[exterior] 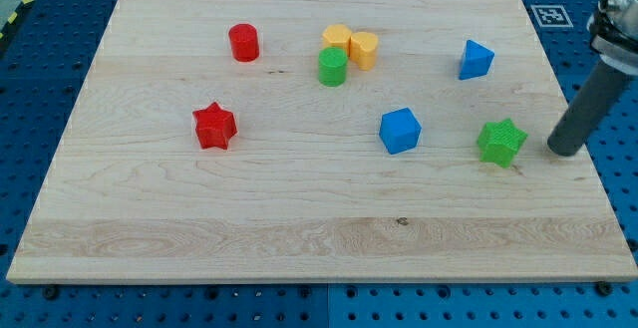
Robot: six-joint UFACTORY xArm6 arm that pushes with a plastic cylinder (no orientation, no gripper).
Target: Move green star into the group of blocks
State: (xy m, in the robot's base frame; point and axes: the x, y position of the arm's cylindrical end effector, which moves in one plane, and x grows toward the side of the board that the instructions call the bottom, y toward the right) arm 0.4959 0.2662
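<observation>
The green star (501, 141) lies at the view's right on the wooden board (299, 238). My tip (565, 151) stands just right of the star, a small gap apart, near the board's right edge. A group of blocks sits at the view's top middle: a yellow hexagon-like block (338, 38), a yellow block (364, 48) and a green cylinder (333, 67), all touching or nearly so.
A blue block (400, 130) lies left of the green star. A blue triangle-like block (476, 59) is at the top right. A red cylinder (243, 42) is at the top left, and a red star (214, 126) at the left.
</observation>
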